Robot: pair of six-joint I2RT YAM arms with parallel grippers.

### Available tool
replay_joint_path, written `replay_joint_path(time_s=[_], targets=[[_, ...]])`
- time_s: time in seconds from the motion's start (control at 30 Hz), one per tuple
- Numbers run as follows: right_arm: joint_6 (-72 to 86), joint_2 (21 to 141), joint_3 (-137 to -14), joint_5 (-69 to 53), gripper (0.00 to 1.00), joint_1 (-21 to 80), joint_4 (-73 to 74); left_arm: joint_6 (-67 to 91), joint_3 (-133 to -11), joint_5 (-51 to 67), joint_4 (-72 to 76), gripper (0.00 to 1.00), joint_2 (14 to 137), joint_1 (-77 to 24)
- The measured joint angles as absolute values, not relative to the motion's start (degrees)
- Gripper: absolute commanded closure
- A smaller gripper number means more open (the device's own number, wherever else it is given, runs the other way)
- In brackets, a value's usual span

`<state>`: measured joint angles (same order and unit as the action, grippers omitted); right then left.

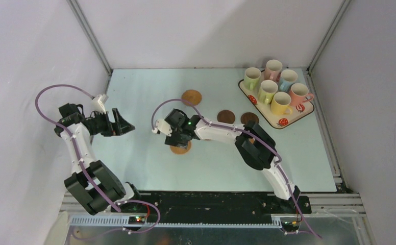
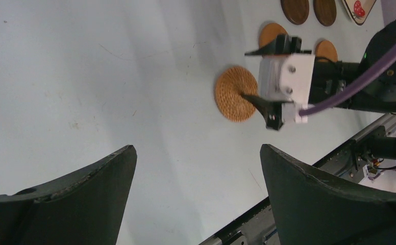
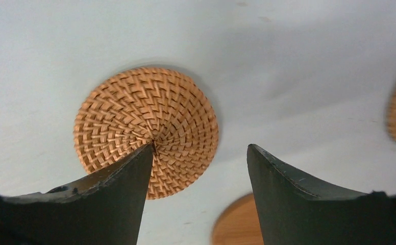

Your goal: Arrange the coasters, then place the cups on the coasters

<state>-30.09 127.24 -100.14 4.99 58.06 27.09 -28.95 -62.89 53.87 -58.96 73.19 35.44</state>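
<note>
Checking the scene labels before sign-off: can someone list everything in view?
cups: six; one yellow, two pale green, one light blue, two pink; all on the tray.
orange-tan coasters: four; one at centre below the right gripper, two close by it, one far centre.
dark brown coasters: two; side by side between the centre and the tray.
tray: one; cream with red strawberry prints; far right.
table: one; pale blue-green.
walls: three; white; around the table.
left gripper: one; black fingers; open and empty, above the left side.
right gripper: one; black fingers; open, low over the centre coaster.
</note>
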Motion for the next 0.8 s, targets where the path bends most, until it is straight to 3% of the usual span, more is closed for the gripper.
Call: replay_joint_path(time_s=[0.3,0.57,0.8], targets=[[-27.29,119.74,-95.57,-2.00,0.27,59.51,35.81,-28.95,-62.89,53.89,-58.87,0.02,73.19,35.46],[-25.98,108.95,-96.25,2.57,0.26,44.14,31.73,-28.95,-62.89,53.91,-58.83,0.02,73.19,35.44],[-27.83,111.96,-95.33,14.02,0.26,35.66,28.21,-28.97,-62.89,54.02,-58.85,0.02,73.19,35.44]])
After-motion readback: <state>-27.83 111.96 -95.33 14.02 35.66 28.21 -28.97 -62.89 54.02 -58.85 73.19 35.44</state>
